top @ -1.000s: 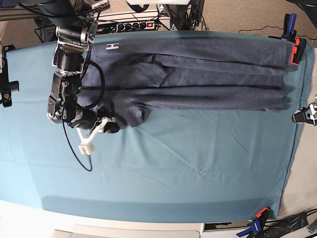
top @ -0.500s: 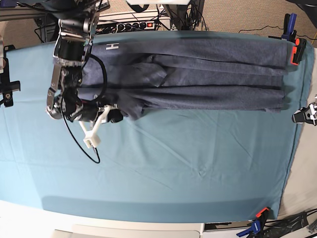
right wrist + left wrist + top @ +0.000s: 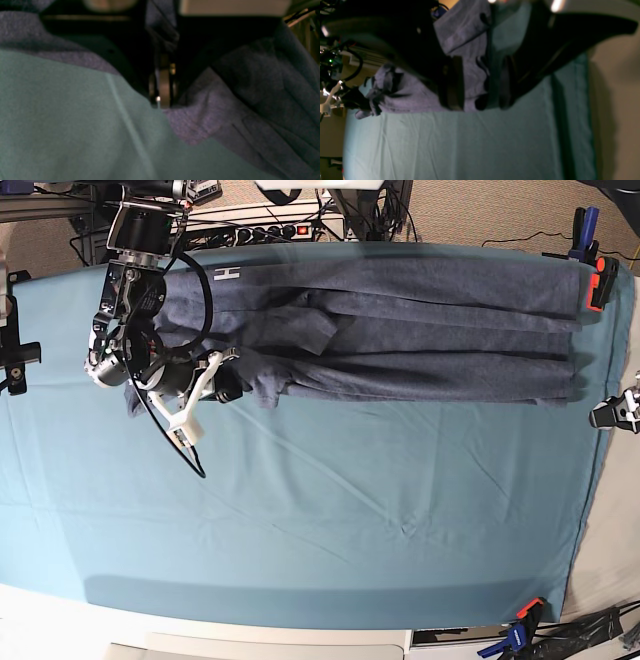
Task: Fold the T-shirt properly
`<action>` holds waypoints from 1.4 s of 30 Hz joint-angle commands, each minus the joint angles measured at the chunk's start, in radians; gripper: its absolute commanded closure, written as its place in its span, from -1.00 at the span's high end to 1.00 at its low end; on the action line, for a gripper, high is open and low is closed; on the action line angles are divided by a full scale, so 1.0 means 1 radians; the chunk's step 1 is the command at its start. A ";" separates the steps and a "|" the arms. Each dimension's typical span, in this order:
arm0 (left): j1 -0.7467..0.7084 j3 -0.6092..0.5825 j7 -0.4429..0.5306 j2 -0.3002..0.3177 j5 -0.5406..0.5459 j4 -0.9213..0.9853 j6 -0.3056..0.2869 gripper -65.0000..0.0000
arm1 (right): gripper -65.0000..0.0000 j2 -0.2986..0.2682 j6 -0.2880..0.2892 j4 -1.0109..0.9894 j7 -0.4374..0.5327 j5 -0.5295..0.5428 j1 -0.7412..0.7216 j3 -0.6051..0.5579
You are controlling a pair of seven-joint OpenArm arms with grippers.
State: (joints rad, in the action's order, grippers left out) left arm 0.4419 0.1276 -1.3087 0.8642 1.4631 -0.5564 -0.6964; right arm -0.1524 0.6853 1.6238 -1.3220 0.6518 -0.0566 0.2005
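fold partly done

t-shirt [image 3: 400, 330] lies in a long pleated band along the counter's [image 3: 350, 530] far edge. right gripper [image 3: 228, 390] jaws pinch its near-left corner; left gripper [image 3: 480, 82] jaws stand apart over cloth. crosswise folds remain

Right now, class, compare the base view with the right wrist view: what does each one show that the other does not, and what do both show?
Only the base view shows the whole T-shirt stretched long across the table's far side, its white letter H, the clamps at the cloth's corners and the power strip behind.

Only the right wrist view shows the right gripper up close, shut on a fold of the T-shirt's edge.

Both show blue-grey T-shirt fabric lying on the teal table cloth.
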 commanded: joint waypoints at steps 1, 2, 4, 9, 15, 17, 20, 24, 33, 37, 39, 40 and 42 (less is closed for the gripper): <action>0.024 0.008 0.008 0.031 0.020 -0.012 -0.002 -0.21 | -1.00 -0.015 0.006 0.021 0.034 0.009 -0.021 0.003; 0.024 0.009 0.008 0.031 0.020 -0.012 -0.002 -0.21 | -1.00 -0.018 0.006 0.021 0.041 0.006 -0.021 0.003; 0.024 0.009 0.008 0.031 0.020 -0.012 -0.002 -0.21 | -1.00 -0.027 0.006 0.021 0.045 0.002 -0.021 0.003; 0.024 0.009 0.009 0.031 0.020 -0.012 -0.002 -0.21 | -1.00 -0.048 0.006 0.023 0.066 0.002 -0.026 0.004; 0.023 0.009 0.008 0.031 0.020 -0.012 -0.002 -0.21 | -1.00 -0.047 0.006 0.072 0.074 0.003 -0.029 0.004; 0.024 0.009 0.008 0.031 0.020 -0.012 -0.002 -0.21 | -1.00 -0.047 0.006 0.089 0.077 0.003 -0.029 0.004; 0.024 0.009 0.008 0.031 0.020 -0.012 -0.002 -0.21 | -1.00 -0.047 0.006 0.108 0.077 0.003 -0.027 0.004; 0.024 0.009 0.008 0.031 0.020 -0.012 -0.002 -0.21 | -1.00 -0.047 0.006 0.128 0.077 0.014 -0.024 0.004; 0.024 0.009 0.008 0.031 0.020 -0.012 -0.002 -0.21 | -1.00 -0.047 0.013 0.270 0.062 0.066 0.083 0.004; 0.024 0.009 0.008 0.031 0.020 -0.012 -0.002 -0.21 | -1.00 -0.047 0.013 0.337 0.062 0.066 0.156 0.004; 0.024 0.009 0.008 0.031 0.020 -0.012 -0.002 -0.21 | -1.00 -0.047 0.013 0.358 0.061 0.066 0.188 0.004; 0.024 0.009 0.009 0.031 0.020 -0.012 -0.002 -0.21 | -1.00 -0.047 0.013 0.364 0.062 0.067 0.200 0.004; 0.024 0.009 0.009 0.031 0.020 -0.012 -0.002 -0.21 | -1.00 -0.047 0.013 0.371 0.061 0.071 0.221 0.004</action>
State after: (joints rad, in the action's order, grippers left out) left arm 0.4419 0.1276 -1.3087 0.8646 1.4628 -0.5564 -0.6964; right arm -0.1890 0.6971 1.9728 -1.2793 0.7052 0.1741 0.2008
